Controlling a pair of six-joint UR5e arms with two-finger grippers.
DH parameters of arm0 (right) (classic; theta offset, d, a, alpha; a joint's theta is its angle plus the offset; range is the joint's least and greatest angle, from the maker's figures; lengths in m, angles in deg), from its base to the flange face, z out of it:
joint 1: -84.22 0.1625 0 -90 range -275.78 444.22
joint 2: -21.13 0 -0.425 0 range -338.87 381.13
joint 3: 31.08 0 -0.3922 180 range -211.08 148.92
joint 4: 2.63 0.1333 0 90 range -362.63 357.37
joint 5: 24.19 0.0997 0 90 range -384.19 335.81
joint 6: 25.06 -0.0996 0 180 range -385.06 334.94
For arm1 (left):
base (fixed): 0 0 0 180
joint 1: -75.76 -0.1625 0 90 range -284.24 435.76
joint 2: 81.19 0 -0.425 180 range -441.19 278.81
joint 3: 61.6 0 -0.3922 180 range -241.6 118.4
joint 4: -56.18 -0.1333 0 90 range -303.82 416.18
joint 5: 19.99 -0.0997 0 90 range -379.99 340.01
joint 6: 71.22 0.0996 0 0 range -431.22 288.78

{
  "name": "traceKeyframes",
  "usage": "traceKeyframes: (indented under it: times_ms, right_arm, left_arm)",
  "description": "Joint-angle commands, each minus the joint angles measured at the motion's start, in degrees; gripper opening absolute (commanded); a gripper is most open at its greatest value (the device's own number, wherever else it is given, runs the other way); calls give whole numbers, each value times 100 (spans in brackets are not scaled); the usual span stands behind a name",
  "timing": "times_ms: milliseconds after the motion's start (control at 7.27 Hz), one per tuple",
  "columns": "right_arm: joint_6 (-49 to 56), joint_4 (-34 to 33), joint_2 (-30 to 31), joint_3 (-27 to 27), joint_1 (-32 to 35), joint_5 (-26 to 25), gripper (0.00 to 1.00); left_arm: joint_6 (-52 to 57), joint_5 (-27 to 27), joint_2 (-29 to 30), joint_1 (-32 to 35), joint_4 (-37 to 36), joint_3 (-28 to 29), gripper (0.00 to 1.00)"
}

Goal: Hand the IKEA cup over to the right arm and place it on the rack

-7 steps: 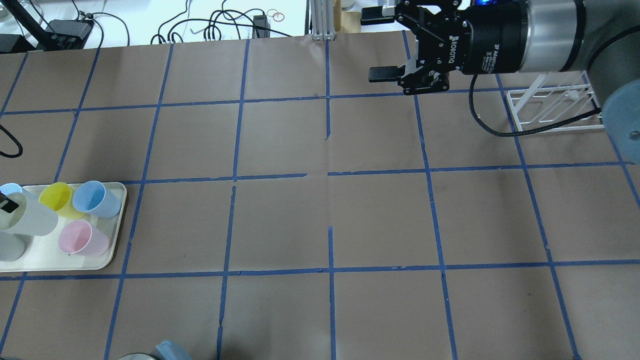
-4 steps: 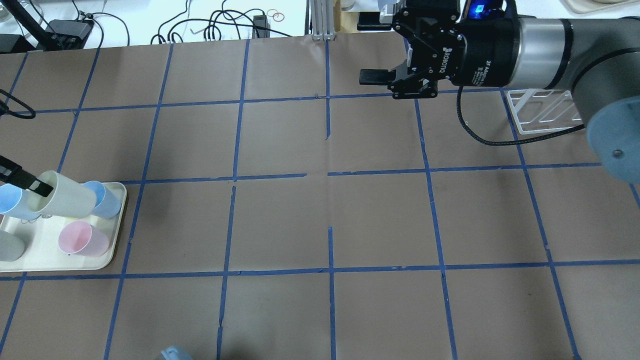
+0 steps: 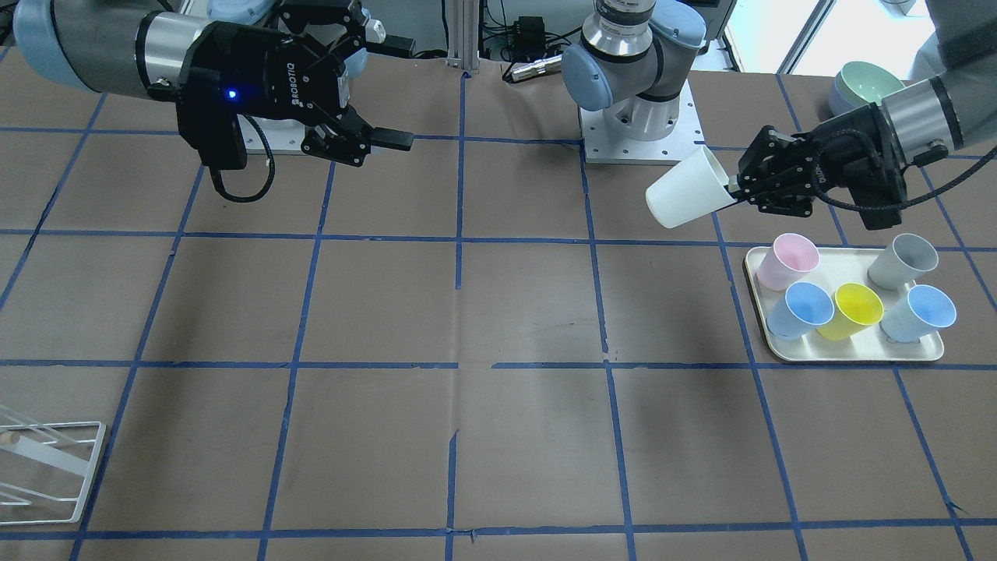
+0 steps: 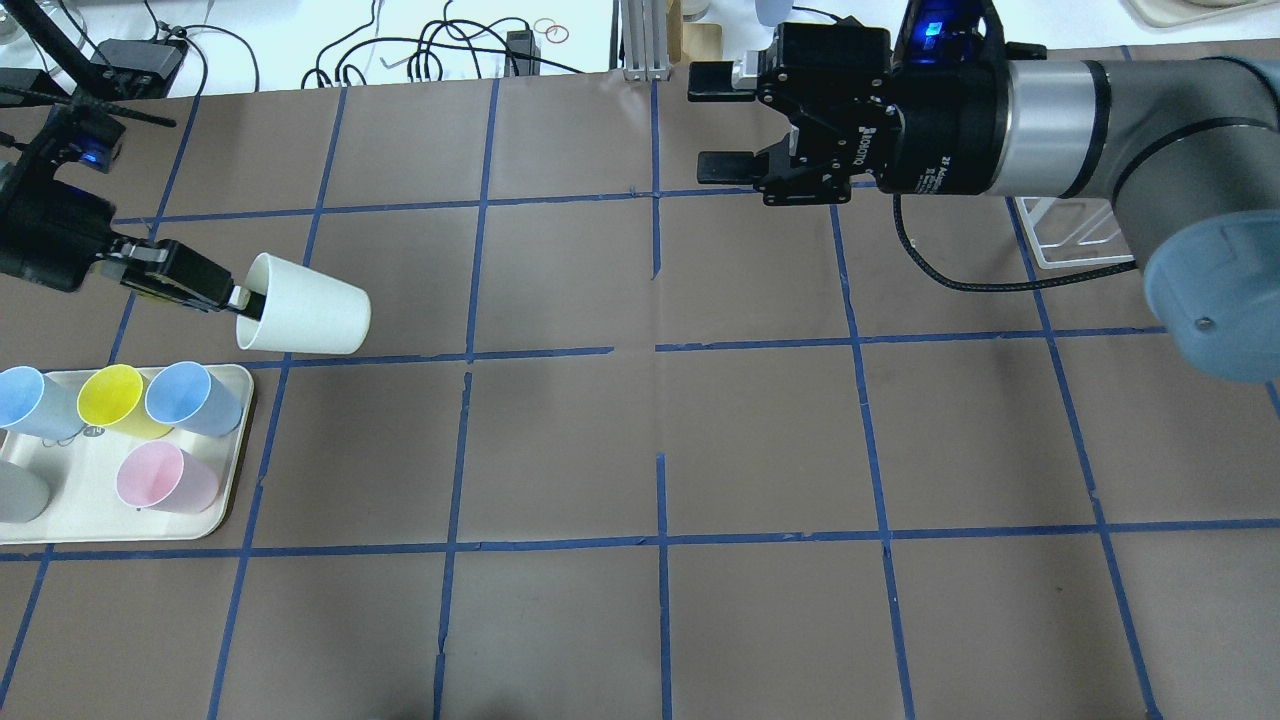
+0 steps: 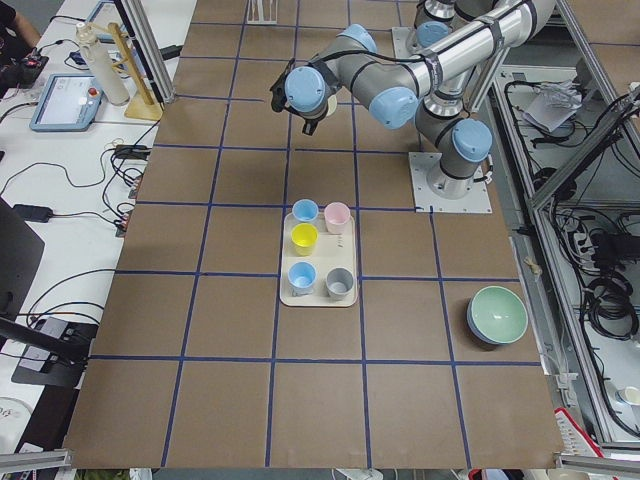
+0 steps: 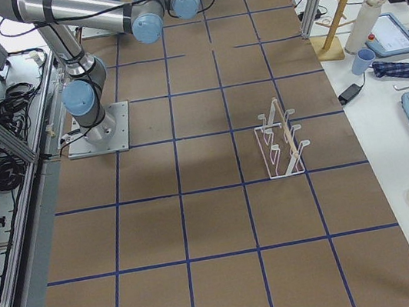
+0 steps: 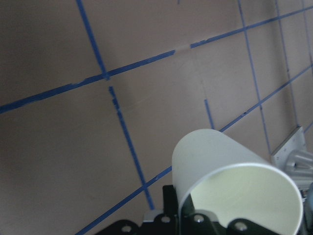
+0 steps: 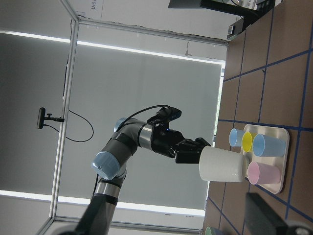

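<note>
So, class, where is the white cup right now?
In the overhead view the white cup is at the left, held sideways in the air by the left gripper, close to the tray.

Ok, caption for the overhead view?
Left gripper holds IKEA cup sideways near the tray; right gripper open, facing it.

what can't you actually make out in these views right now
- The rack: in the overhead view it is mostly hidden behind the right arm. In the front-facing view the left edge cuts it off.
- The left gripper: in the overhead view the cup's own wall hides how far its finger reaches into the IKEA cup.
- The grey cup: the left edge cuts it off in the overhead view.
</note>
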Motion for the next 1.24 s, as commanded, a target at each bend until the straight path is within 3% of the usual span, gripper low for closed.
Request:
traceKeyframes:
  times_ms: [0,138,275,412,688,1100]
  right_arm:
    - [169,381,-23,-35,-17,31,100]
    - [177,1194,-32,-17,-43,40,100]
    - [177,1385,-23,-26,-43,40,100]
    - [177,1596,-32,-35,-26,40,100]
    - [151,1729,-32,0,-43,49,100]
    - [54,2036,21,18,-52,278,100]
  left_arm:
    - [-488,1270,-8,461,460,-17,0]
    - [-707,1805,-43,734,661,-34,0]
    - [-1074,2463,-105,1024,845,-43,0]
    - [-1321,2739,-192,1383,908,-52,0]
    - [-1717,3135,-289,1843,979,-122,0]
    - [-1755,3409,-413,1967,970,-342,0]
